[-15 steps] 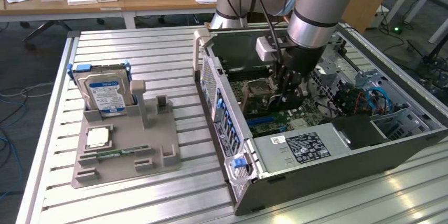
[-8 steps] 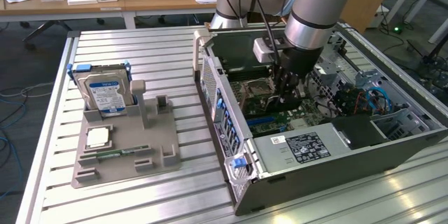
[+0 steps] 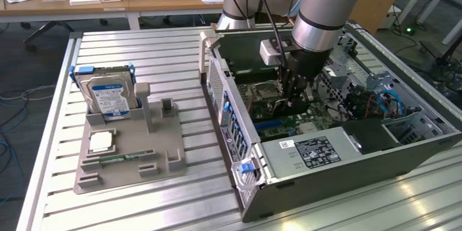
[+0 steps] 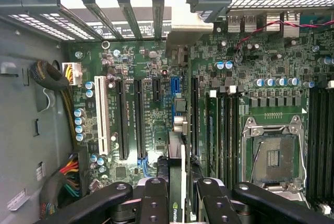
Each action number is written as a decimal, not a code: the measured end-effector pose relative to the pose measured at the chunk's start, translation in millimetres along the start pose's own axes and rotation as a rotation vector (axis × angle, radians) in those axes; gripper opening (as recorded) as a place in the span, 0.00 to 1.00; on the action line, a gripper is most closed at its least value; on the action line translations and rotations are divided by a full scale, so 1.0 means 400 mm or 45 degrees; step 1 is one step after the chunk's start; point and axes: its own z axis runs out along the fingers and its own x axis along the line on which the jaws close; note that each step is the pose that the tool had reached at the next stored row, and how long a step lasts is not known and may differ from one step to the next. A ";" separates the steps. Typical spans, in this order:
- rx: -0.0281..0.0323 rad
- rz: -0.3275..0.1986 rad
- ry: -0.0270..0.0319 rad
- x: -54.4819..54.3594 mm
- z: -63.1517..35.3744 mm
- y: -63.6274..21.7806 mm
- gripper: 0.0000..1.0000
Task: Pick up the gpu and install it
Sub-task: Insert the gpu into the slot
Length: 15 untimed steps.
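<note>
In the wrist view my gripper (image 4: 180, 188) is shut on the gpu (image 4: 176, 212). The gpu is a dark card seen edge-on between the two black fingers (image 4: 155, 203). It runs away from the fingers over the motherboard (image 4: 156, 62), along the line of the expansion slots and beside the short blue slot (image 4: 177, 91). A silver bracket tab (image 4: 195, 26) lies at its far end by the case's rear openings. I cannot tell whether the card's edge touches a slot. In the exterior view the gripper (image 3: 292, 98) reaches down inside the open computer case (image 3: 231, 112).
A white slot (image 4: 103, 114) and two long black slots (image 4: 122, 122) lie beside the card, with the CPU socket (image 4: 274, 153) on the other side. Cable bundles (image 4: 57, 78) crowd one case wall. Outside, a grey holder (image 3: 130, 158) carries a hard drive (image 3: 108, 94) and a memory stick (image 3: 116, 158).
</note>
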 end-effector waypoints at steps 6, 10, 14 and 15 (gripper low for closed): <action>0.0002 0.000 -0.0003 0.000 0.000 0.010 0.26; 0.0000 0.000 -0.0001 0.001 0.006 0.014 0.26; 0.0000 0.000 0.0001 0.001 0.009 0.015 0.26; 0.0000 0.000 0.0000 0.001 0.009 0.017 0.26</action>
